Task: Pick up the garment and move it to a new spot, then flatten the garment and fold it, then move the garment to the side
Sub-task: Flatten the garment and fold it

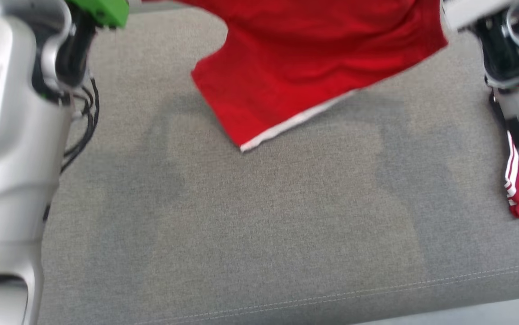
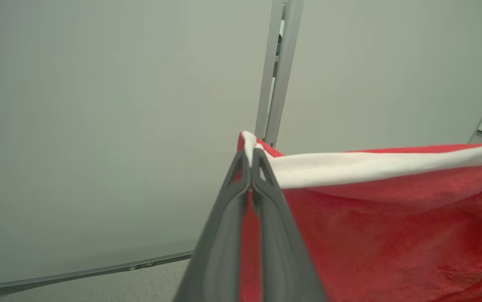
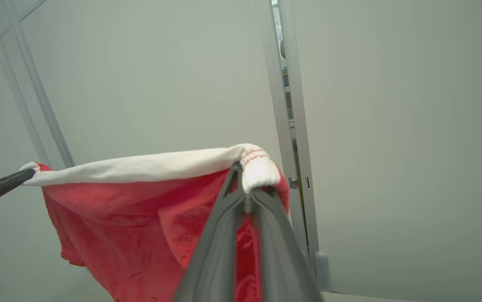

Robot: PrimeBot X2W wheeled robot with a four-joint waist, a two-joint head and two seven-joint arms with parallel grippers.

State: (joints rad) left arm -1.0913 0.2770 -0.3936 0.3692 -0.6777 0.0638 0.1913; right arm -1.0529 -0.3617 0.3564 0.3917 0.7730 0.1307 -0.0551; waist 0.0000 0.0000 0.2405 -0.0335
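Grey woven cushion surface below, pale wall panels behind. The garment is red, shorts by the look: white waistband, white hem edge. It hangs over the cushion surface, waistband stretched between both arms. One corner is clamped in the left gripper; the other, bunched, is pinched in the right gripper. Head view is blurred.

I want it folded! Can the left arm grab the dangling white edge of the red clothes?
Probably not yet: the left gripper is shut on the garment's top band, and so is the right gripper. The white edge hangs free above the grey cushion, nothing blocking it.
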